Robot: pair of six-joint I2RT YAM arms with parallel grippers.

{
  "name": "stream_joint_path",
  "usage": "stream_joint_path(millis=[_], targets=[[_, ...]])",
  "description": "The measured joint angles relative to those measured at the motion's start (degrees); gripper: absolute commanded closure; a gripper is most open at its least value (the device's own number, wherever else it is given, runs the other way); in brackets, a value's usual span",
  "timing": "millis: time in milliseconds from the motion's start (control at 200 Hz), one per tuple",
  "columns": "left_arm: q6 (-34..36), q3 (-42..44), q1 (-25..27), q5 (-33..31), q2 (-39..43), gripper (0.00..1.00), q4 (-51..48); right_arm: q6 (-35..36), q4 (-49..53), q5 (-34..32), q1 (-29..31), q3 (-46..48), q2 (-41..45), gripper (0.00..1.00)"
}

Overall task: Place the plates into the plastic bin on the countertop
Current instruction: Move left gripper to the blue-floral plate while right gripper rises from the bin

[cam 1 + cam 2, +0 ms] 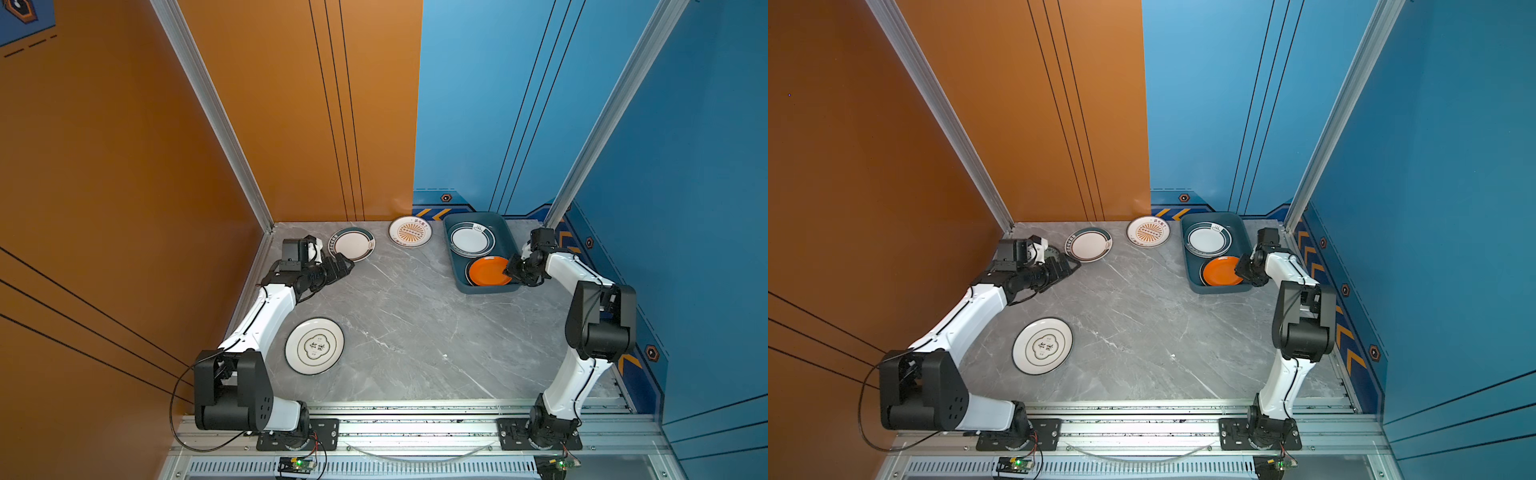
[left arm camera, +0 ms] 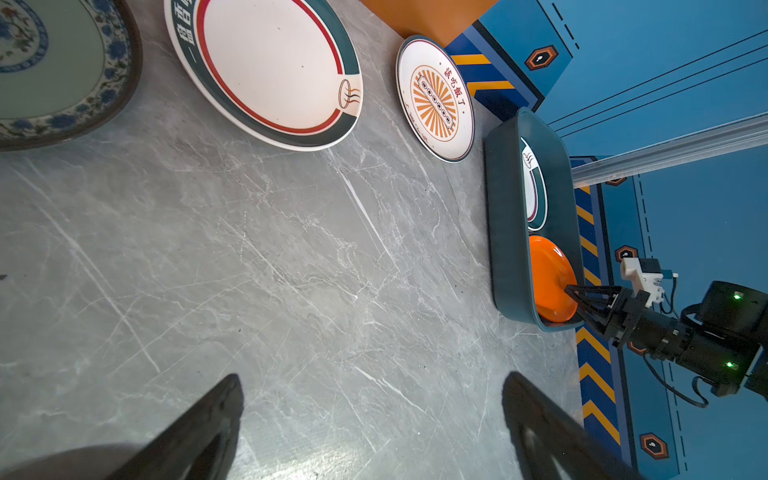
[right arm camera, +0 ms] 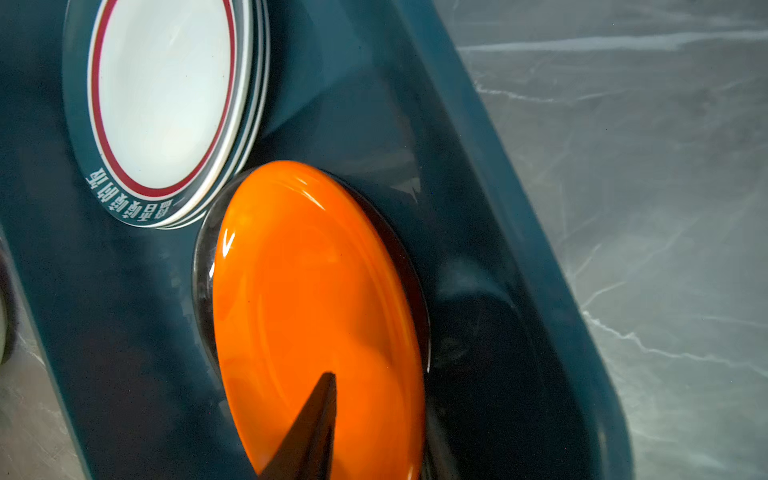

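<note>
Round glossy orange plate (image 1: 488, 271) lies in the dark teal rectangular plastic bin (image 1: 482, 289), right of centre in both top views, just below a stack of white green-rimmed plates (image 1: 471, 240). My right gripper (image 1: 508, 272) straddles the orange plate's right rim; clamped or let go, I cannot tell. My left gripper (image 1: 348, 264) gapes wide, empty, mid-left above the grey marble countertop (image 1: 415, 332).

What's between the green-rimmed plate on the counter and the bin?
The orange-sunburst plate, apart from both the green-rimmed plate and the plastic bin; shows in both top views and the left wrist view.
</note>
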State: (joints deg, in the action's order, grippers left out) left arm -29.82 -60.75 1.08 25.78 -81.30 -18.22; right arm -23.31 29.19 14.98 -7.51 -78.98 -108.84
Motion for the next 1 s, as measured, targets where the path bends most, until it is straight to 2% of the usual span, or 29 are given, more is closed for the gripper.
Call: stream_joint_path(millis=[130, 325, 631, 796, 1001], targets=[[0.0, 0.0, 0.0, 0.0, 0.0, 0.02, 0.0, 0.5, 1.1, -0.9, 0.0, 0.0, 1.1, 0.57], [0.1, 0.0, -1.3, -1.7, 0.0, 0.02, -0.7, 1.7, 3.9, -5.6, 0.4, 0.0, 7.7, 0.55], [0.2, 0.0, -8.8, -5.5, -1.4, 0.02, -0.7, 4.3, 8.2, -15.2, 3.6, -1.6, 14.6, 0.54], [0.2, -0.4, -11.3, -8.5, -5.5, 0.02, -0.4, 5.1, 9.5, -16.4, 5.7, -2.4, 17.2, 0.53], [-0.7, -4.4, -14.3, -10.9, -15.5, 0.02, 0.7, 5.5, 9.9, -16.3, 8.6, -2.6, 19.9, 0.54]])
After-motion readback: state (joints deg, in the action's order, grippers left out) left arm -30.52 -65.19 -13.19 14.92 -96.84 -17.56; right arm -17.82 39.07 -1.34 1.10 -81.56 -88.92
